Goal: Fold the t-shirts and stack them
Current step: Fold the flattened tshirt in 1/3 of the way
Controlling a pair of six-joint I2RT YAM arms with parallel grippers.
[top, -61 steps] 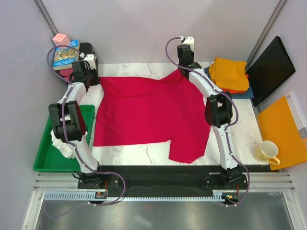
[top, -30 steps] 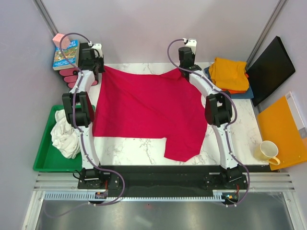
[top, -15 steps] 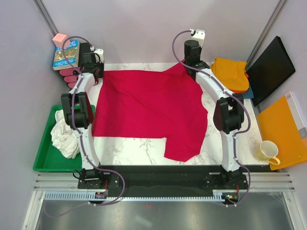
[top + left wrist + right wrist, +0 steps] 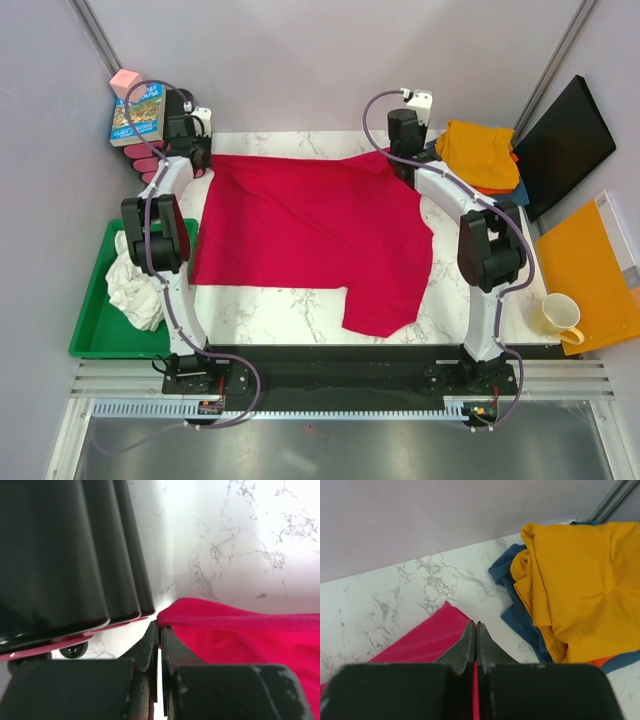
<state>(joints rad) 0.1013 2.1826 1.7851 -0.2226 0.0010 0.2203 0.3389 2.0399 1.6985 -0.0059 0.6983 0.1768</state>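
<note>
- Nearest, the crimson t-shirt point(image 4: 310, 230) lies spread flat on the marble table point(image 4: 290, 310), one sleeve toward the near edge.
- The left gripper point(image 4: 160, 630) is pinched closed on its far left corner.
- The right gripper point(image 4: 475, 630) is clamped tight on the far right corner.
- Beyond, a yellow-orange t-shirt point(image 4: 570, 580) lies over a blue t-shirt point(image 4: 512, 607).

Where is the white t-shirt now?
In the top view, the white t-shirt lies crumpled in the green tray on the left, beside the left arm.
</note>
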